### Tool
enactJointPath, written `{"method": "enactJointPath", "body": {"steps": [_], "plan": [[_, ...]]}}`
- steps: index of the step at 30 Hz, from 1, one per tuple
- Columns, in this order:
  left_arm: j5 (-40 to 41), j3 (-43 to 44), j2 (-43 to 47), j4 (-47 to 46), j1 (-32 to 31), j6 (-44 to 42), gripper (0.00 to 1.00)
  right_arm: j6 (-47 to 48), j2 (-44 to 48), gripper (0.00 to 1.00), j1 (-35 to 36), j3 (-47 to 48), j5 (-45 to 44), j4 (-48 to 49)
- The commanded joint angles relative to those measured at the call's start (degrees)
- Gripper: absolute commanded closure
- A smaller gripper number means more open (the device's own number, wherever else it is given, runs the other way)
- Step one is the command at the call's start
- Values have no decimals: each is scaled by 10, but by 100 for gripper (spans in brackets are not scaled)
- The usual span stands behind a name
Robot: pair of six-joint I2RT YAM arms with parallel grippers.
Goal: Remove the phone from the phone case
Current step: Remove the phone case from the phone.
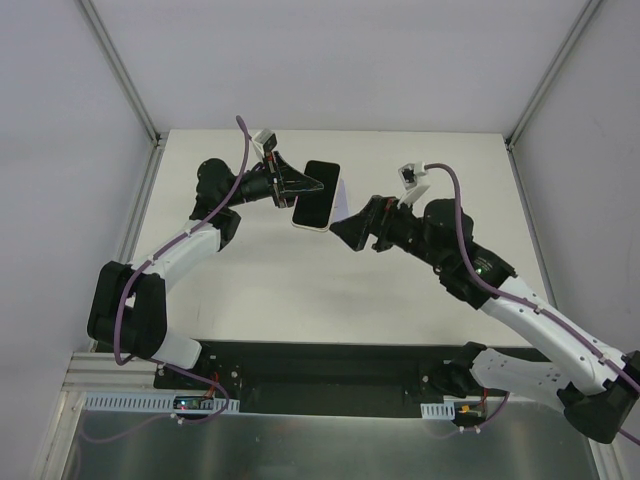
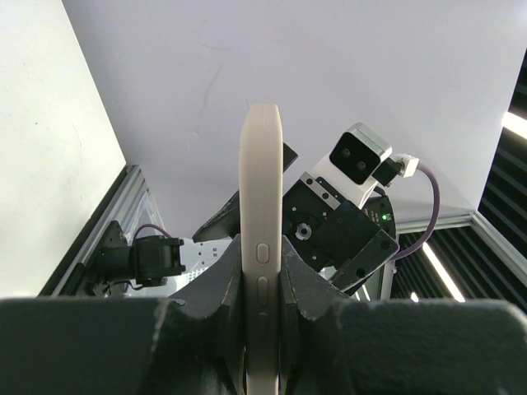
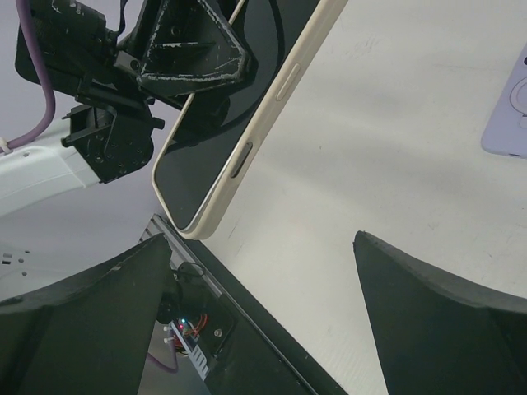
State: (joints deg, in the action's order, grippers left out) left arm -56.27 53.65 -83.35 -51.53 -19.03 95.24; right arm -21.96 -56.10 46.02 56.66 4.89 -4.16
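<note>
Phone (image 1: 318,195) clamped in left jaws, empty lavender case (image 3: 510,103) on table (image 1: 250,300), right jaws spread wide

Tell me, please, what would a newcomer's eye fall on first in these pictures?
The phone, dark screen with a cream edge, hangs in the air over the far half of the table, pinched by the left end effector. The right end effector stands open and empty just beside it. A pale purple case lies flat on the table.
</note>
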Motion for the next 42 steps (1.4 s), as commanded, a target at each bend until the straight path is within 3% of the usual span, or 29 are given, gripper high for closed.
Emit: {"method": "enactJointPath", "body": {"steps": [1, 18, 25, 33, 36, 39, 42], "plan": [[13, 30, 33, -45, 4, 0, 100, 11, -5, 4, 3, 25, -15, 10], [13, 23, 53, -50, 4, 6, 100, 17, -47, 4, 3, 35, -43, -16], [18, 17, 73, -50, 3, 13, 100, 20, -98, 3, 10, 85, -114, -123], [18, 11, 80, -50, 2, 15, 100, 10, -139, 3, 13, 86, -110, -105], [19, 5, 82, -52, 1, 16, 100, -6, -146, 4, 8, 77, -95, -72], [19, 0, 84, -52, 0, 16, 100, -57, -133, 4, -8, 27, -54, 26], [20, -10, 84, -55, 0, 15, 100, -155, -113, 4, -51, -70, 27, 254]]}}
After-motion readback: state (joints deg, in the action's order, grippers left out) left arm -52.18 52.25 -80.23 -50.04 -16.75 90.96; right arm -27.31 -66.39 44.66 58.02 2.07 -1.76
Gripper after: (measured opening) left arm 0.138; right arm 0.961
